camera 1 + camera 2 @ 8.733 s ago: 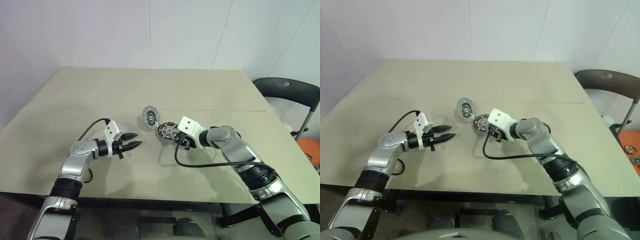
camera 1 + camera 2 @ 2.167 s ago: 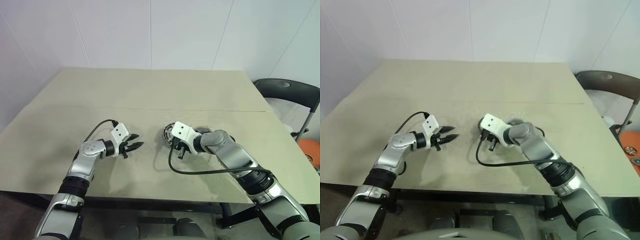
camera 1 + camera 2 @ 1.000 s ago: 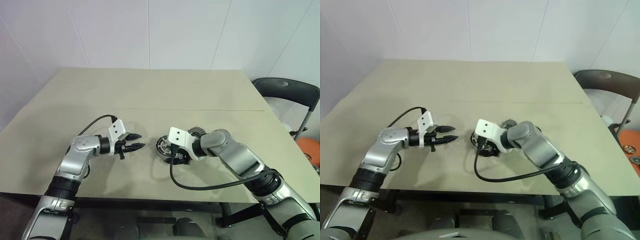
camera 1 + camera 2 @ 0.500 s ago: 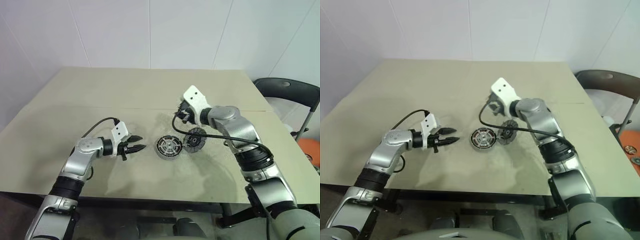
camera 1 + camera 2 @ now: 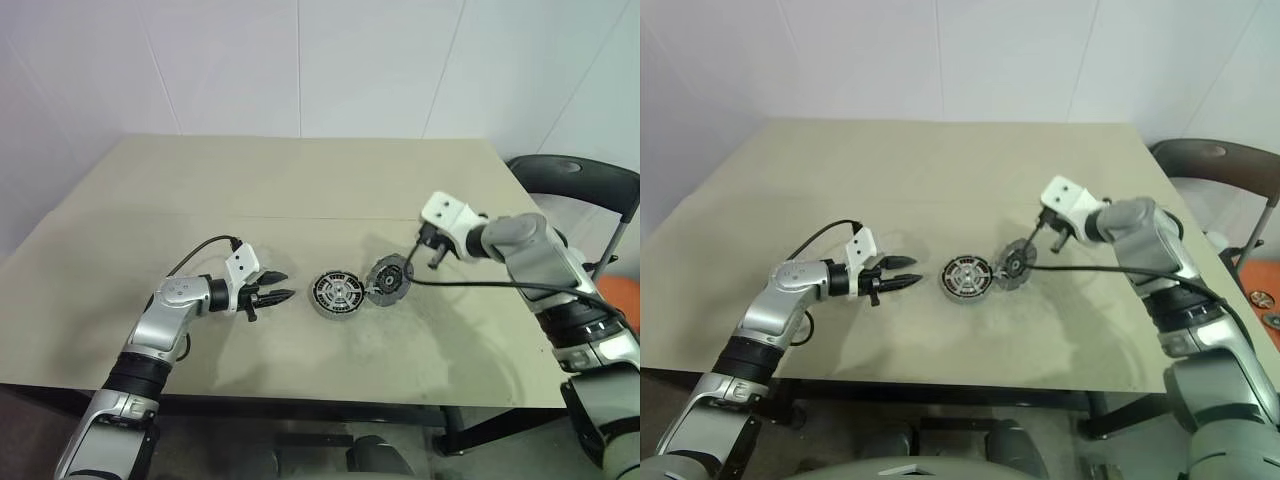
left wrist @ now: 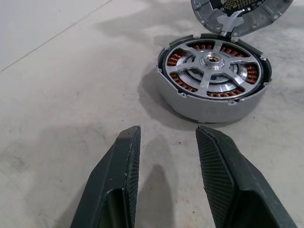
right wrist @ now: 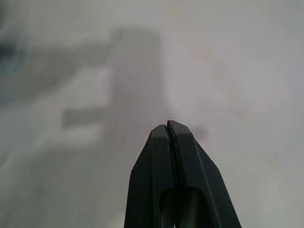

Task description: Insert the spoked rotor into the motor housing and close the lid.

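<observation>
Resting near the middle of the table [image 5: 150, 200], the motor housing [image 5: 335, 293] holds the spoked rotor [image 6: 212, 64] inside its copper windings, with the lid [image 5: 388, 279] tilted open just to its right. The left gripper [image 5: 279, 293] hovers just left of the housing, fingers parted and empty. The right gripper [image 7: 169, 130] is clenched on nothing, right of the lid.

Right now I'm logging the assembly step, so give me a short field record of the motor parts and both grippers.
motor housing: on the table, spoked rotor seated inside, copper windings visible
lid: open, tilted up at the housing's right edge
left gripper: open, empty, pointing at the housing, apart from it
right gripper: shut, empty, right of the lid
remaining: close the lid
</observation>
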Motion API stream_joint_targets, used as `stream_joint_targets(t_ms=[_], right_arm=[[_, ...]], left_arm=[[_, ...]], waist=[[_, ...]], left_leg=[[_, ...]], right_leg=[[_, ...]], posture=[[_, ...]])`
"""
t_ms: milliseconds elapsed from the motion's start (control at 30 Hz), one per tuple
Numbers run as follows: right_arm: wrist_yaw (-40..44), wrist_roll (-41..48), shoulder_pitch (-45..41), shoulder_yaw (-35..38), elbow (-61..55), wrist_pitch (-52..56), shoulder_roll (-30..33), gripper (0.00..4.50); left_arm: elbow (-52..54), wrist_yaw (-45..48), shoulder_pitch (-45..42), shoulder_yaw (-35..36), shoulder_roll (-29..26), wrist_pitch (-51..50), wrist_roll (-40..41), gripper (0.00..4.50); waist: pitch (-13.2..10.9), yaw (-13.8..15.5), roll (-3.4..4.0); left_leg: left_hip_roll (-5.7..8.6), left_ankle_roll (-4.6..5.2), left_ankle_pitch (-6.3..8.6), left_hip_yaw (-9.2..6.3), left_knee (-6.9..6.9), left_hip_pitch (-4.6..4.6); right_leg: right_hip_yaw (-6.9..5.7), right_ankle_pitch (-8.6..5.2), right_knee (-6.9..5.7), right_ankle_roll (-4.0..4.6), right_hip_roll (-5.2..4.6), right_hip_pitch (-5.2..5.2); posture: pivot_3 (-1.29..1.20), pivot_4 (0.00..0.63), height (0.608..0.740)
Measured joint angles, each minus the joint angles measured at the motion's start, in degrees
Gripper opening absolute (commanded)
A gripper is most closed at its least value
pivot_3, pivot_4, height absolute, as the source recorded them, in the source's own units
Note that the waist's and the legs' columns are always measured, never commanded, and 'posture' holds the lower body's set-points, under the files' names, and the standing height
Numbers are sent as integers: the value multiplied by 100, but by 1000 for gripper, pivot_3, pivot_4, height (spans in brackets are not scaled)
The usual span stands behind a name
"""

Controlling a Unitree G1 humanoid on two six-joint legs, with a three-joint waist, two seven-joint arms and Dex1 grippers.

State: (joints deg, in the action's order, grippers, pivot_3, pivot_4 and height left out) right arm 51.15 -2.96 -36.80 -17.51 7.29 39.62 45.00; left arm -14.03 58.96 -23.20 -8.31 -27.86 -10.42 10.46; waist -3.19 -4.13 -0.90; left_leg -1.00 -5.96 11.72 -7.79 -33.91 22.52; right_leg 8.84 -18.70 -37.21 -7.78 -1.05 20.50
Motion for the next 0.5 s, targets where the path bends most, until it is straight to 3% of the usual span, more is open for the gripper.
stream_joint_targets(t_ms=[267, 500], right_arm=[[799, 876, 512, 253, -1089, 413, -38, 24], [768, 1684, 535, 632, -1517, 945, -471, 24]], left_arm=[[-10, -23, 0, -14, 34, 0, -3, 1940], [-121, -22, -1, -39, 40, 44, -12, 1940]], waist=[[-3, 17, 5], [-3, 19, 5]], left_leg=[[0, 0, 0, 0, -5, -2], [0, 0, 0, 0, -10, -3]], right_leg=[[1, -1, -1, -2, 0, -5], [1, 0, -3, -1, 1, -6]], posture=[[0, 0, 740], [0, 0, 740]])
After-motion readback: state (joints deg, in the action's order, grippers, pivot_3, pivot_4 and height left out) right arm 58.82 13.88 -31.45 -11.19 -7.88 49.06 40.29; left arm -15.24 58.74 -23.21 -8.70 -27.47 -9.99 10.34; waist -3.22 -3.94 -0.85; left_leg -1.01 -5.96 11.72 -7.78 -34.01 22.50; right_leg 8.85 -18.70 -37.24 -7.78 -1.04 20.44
